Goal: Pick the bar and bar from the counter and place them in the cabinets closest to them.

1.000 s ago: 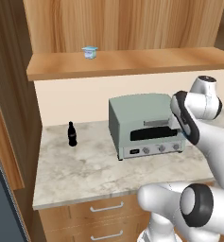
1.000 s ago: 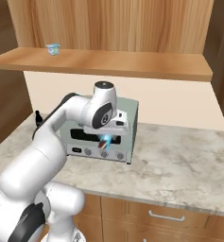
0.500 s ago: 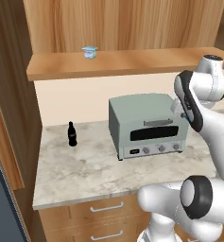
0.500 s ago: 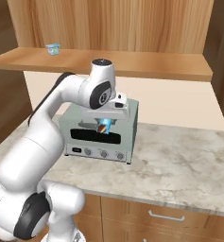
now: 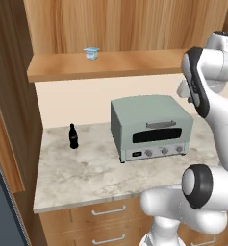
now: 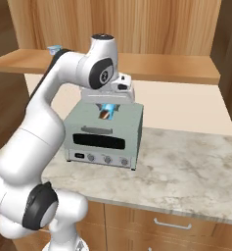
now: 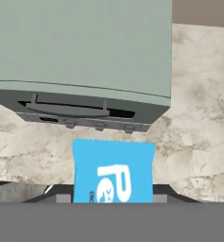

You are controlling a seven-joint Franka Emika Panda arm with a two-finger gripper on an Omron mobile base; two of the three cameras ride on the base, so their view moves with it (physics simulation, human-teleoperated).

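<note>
The left base view is showing a small black bottle (image 5: 73,136) standing on the counter (image 5: 82,178) left of the toaster oven (image 5: 150,127), and a pale blue cup (image 5: 91,53) sitting on the wooden shelf (image 5: 110,65) under the cabinets (image 5: 120,24); the arm's upper links are blocking the claw there. The right base view is giving the claw (image 6: 107,111) plainly: it is hanging just above the oven's (image 6: 105,135) top, below the shelf (image 6: 161,66), pointing down, with the blue bar (image 6: 107,110) showing between its fingers, red-brown end lowest. The cup (image 6: 54,49) is peeking out behind the arm at the shelf's left end.

The hand view is looking straight down on the oven's (image 7: 85,47) roof and front, with marbled counter (image 7: 198,118) to the right. The blue bar (image 7: 113,172) is sticking up from the bottom edge, white lettering on it. The claw is clenched on this bar, narrowly parted to its width, lifting it clear of the counter. The fingers themselves are mostly hidden beside the wrapper.
</note>
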